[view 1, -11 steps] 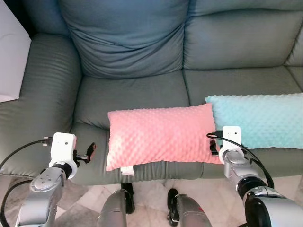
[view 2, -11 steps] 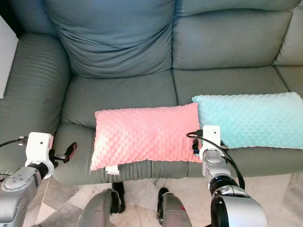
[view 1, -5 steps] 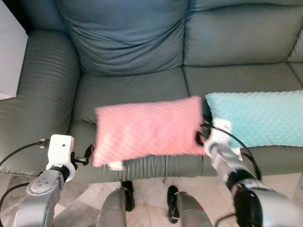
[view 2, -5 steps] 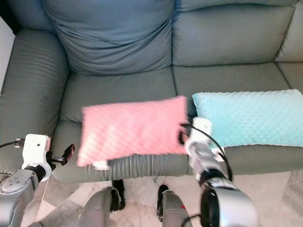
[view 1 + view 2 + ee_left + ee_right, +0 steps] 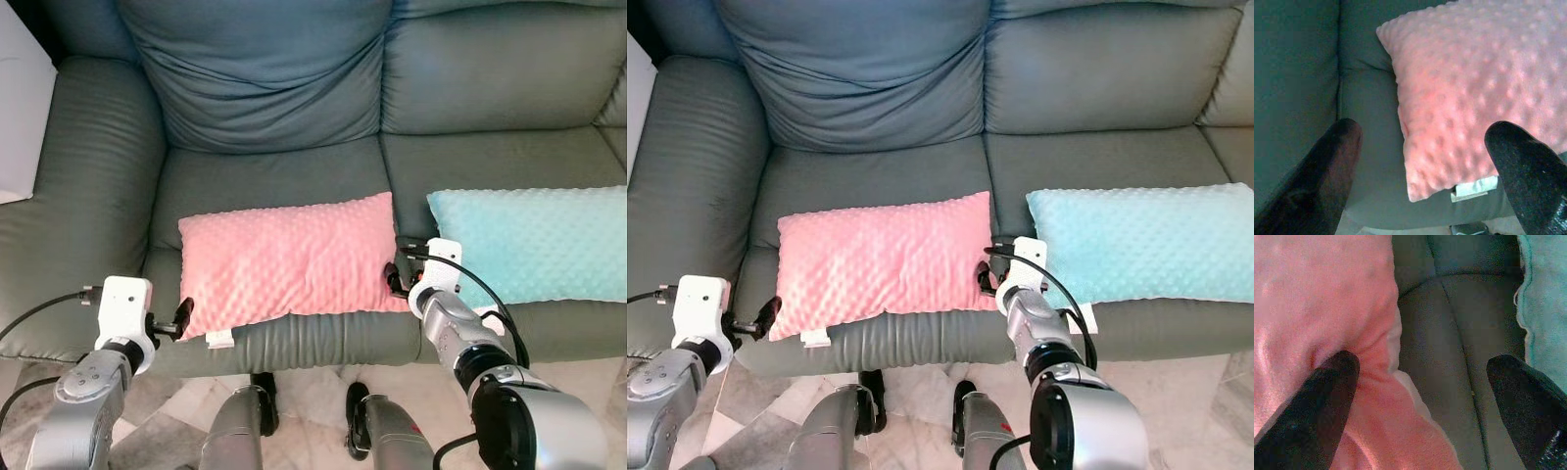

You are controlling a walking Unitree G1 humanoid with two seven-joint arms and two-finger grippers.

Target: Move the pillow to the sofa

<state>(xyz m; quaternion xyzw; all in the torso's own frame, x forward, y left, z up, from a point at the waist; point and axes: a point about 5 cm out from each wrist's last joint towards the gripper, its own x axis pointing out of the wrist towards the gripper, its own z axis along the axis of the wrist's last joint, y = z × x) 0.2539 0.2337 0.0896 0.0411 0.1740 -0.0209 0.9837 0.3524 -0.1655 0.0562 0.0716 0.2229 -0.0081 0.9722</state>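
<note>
The pink pillow (image 5: 289,257) lies on the sofa (image 5: 274,98) seat's near edge. The left hand (image 5: 1420,161) and right hand (image 5: 1422,377), fingers apart, flank its near corners.

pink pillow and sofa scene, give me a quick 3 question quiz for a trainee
1. True or false: the pink pillow lies on the sofa seat.
2. Which colour is the pillow to the robot's right of it? A green, B turquoise, C white
3. Fill in: the right pincer is ____, with the pink pillow's corner by one finger.

Key:
1. true
2. B, the turquoise pillow
3. open
</note>
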